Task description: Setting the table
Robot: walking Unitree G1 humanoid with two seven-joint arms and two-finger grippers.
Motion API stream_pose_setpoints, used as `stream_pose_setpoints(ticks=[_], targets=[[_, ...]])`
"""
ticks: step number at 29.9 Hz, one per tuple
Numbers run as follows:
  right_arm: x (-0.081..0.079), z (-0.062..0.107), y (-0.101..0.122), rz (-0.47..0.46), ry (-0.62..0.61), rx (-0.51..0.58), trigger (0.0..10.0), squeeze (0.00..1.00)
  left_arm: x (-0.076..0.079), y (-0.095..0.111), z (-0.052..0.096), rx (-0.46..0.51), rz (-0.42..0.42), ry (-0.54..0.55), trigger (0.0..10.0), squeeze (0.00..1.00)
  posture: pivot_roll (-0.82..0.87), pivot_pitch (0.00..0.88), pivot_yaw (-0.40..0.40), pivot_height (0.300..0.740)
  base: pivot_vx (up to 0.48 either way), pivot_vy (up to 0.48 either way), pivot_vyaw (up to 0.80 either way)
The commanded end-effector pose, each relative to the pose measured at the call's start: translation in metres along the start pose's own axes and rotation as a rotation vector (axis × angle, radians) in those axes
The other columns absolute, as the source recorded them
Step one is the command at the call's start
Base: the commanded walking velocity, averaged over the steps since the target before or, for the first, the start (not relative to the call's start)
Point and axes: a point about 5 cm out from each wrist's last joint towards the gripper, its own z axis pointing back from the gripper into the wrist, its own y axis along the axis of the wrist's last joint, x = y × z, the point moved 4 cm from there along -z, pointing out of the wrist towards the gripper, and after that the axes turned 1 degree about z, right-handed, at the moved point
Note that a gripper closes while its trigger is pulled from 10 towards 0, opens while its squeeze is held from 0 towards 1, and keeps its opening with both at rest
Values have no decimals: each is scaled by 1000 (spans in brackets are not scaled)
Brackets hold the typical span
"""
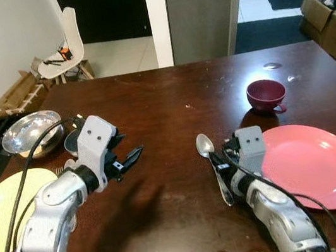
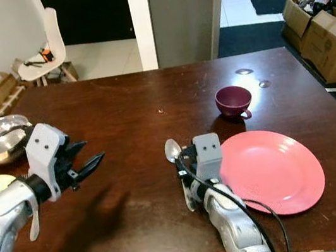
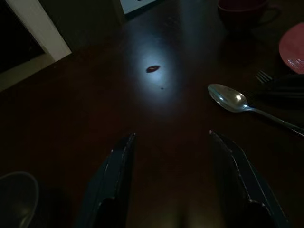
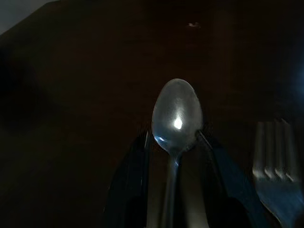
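Observation:
A silver spoon (image 1: 205, 145) lies on the dark wooden table (image 1: 164, 101), just left of a pink plate (image 1: 314, 163). My right gripper (image 1: 212, 160) rests low over the spoon's handle. In the right wrist view its fingers (image 4: 142, 156) straddle the spoon's neck (image 4: 176, 114) with a gap on each side, so it stands open. A fork (image 4: 273, 156) lies beside the spoon toward the plate. A maroon cup (image 1: 266, 94) stands behind the plate. My left gripper (image 1: 130, 146) hovers open and empty above the table's left half, pointing toward the spoon (image 3: 228, 97).
A yellow plate (image 1: 2, 210) sits at the table's front left corner, with a metal bowl (image 1: 28, 132) and a small grey bowl (image 1: 71, 141) behind it. A white chair (image 1: 66, 46) and cardboard boxes (image 1: 330, 17) stand beyond the table.

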Motion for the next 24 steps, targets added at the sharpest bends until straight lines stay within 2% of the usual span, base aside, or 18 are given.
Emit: stream_pose_setpoints(ticks=[1, 5, 9, 11, 13, 17, 18, 19, 20, 21, 24], targets=[[-5, -3, -4, -7, 28, -13, 10000, 0, 0, -1, 6, -12, 12, -10, 10000, 0, 46, 73, 145, 740, 0, 0, 0], [-6, -10, -17, 34, 60, -95, 10000, 0, 4, -3, 13, -28, 22, -15, 10000, 0, 68, 88, 129, 740, 0, 0, 0], [-3, -9, -32, 55, 48, -171, 10000, 0, 6, -5, 16, -34, 35, -13, 10000, 0, 71, 91, 123, 740, 0, 0, 0], [-1, -7, -47, 75, 44, -243, 10000, 0, 9, -5, 17, -35, 44, -13, 10000, 0, 74, 95, 117, 740, 0, 0, 0], [-2, -3, -61, 61, 45, -311, 10000, 0, 12, -6, 19, -39, 55, -12, 10000, 0, 72, 98, 111, 740, 0, 0, 0], [-2, 0, -73, 36, 42, -364, 10000, 0, 13, -6, 19, -40, 62, -9, 10000, 0, 72, 100, 108, 740, 0, 0, 0], [-3, 1, -77, 19, 48, -383, 7333, 0, 13, -6, 19, -41, 64, -7, 10000, 0, 72, 100, 107, 740, 0, 0, 0], [-3, 2, -80, 8, 53, -395, 7333, 0, 13, -6, 19, -42, 66, -6, 10000, 0, 72, 100, 107, 740, 0, 0, 0], [-4, 2, -82, 2, 56, -401, 2275, 0, 14, -6, 19, -42, 67, -5, 10000, 0, 71, 100, 106, 740, 0, 0, 0], [-5, 3, -83, -6, 64, -409, 0, 0, 14, -6, 19, -42, 68, -3, 10000, 0, 70, 99, 104, 740, 0, 0, 0], [-8, 5, -88, -41, 84, -431, 0, 0, 14, -7, 19, -44, 75, 6, 10000, 0, 65, 95, 99, 740, 0, 0, 0]])
